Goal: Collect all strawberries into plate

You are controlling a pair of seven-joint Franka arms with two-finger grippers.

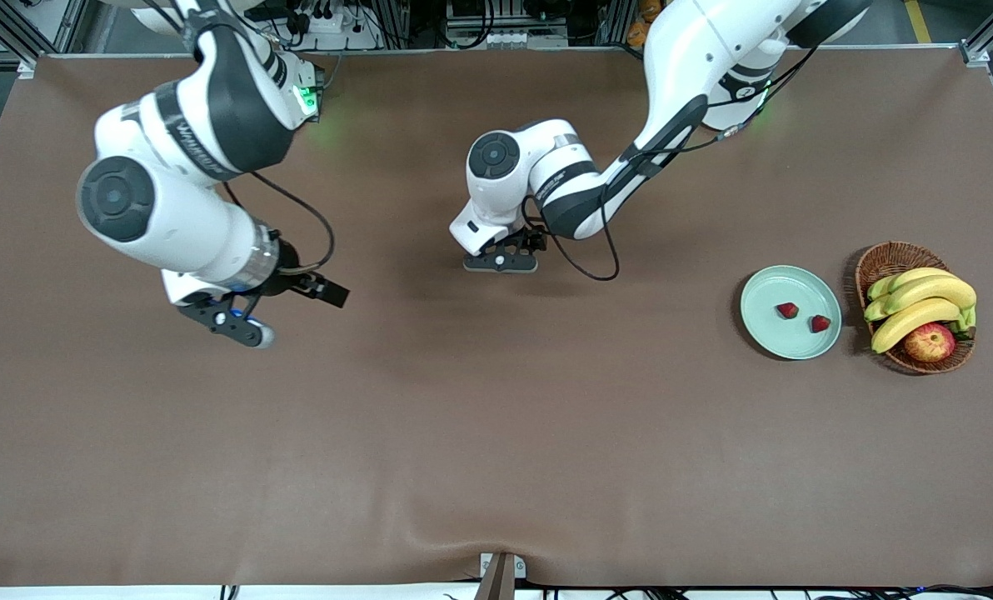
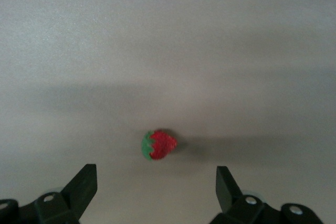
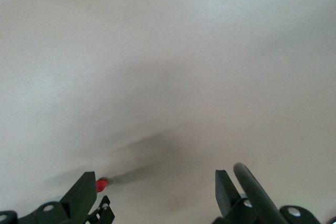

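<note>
My left gripper (image 2: 157, 182) hung over table middle, fingers (image 2: 84, 184) spread wide, empty. Last strawberry (image 2: 159, 145) lay on cloth just ahead of fingertips, centred in gap, long axis across it. Two strawberries (image 1: 787, 310) sat in plate (image 1: 763, 333), well apart. Right gripper (image 1: 284, 308) waited, fingers wide, farther off.

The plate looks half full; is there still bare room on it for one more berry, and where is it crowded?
Yes. The plate is bare along its rim toward the robots; two strawberries sit nearer the basket, which is packed with bananas and an apple. The tablecloth is bare but for one strawberry.
</note>
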